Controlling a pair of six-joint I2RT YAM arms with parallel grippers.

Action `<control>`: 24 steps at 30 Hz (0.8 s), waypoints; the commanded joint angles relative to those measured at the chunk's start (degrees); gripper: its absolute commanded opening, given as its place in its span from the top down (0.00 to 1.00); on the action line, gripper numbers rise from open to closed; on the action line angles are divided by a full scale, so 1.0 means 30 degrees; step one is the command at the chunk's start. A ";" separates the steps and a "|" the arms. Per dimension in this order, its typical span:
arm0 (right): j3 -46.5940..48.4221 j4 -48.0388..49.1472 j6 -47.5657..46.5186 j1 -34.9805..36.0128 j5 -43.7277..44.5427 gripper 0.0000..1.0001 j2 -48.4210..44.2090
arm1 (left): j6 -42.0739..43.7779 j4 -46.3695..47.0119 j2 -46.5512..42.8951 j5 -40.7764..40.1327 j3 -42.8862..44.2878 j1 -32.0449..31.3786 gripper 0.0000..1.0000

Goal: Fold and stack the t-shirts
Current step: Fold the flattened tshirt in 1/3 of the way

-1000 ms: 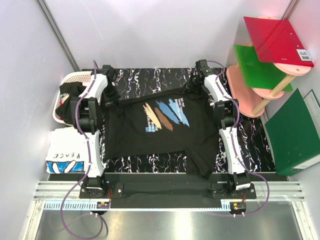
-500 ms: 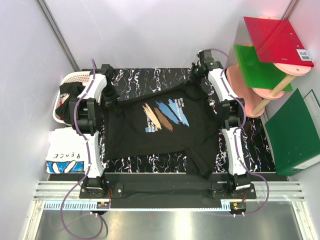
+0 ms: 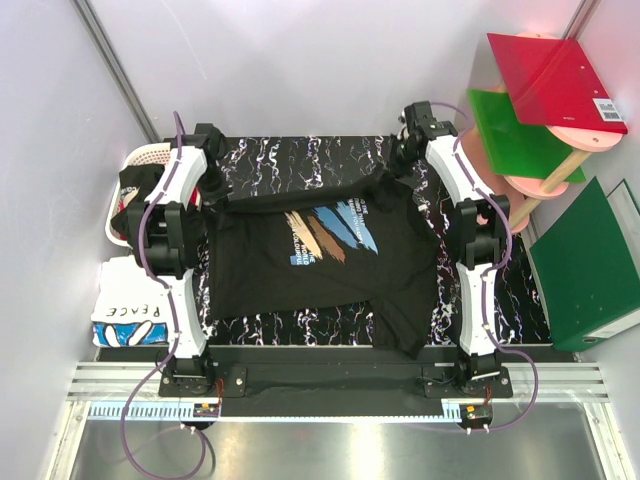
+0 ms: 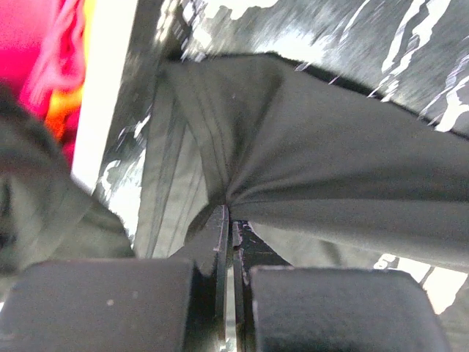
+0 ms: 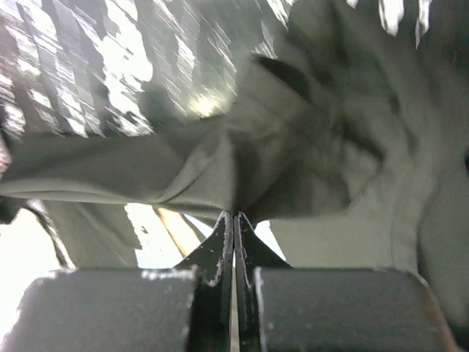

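Note:
A black t-shirt with a blue, white and tan chest print lies spread on the black marbled table. Its far edge is raised and pulled taut between both grippers. My left gripper is shut on the shirt's far left corner, and the cloth bunches at my left gripper's tips. My right gripper is shut on the far right corner, where the cloth gathers at my right gripper's tips. A folded white t-shirt lettered "PEACE" lies at the near left.
A white slatted basket at the far left holds dark cloth, and red cloth shows beside it. Right of the table stand a pink rack with red and green folders, and a dark green binder.
Both grippers have moved up, still shut on the shirt. The shirt's far edge has been lifted and stretched flatter.

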 commanded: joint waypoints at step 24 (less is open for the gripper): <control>-0.1616 -0.0822 -0.0118 0.0075 0.2631 0.23 0.0441 | -0.0228 -0.0397 -0.0974 -0.0790 -0.0988 0.0713 1.00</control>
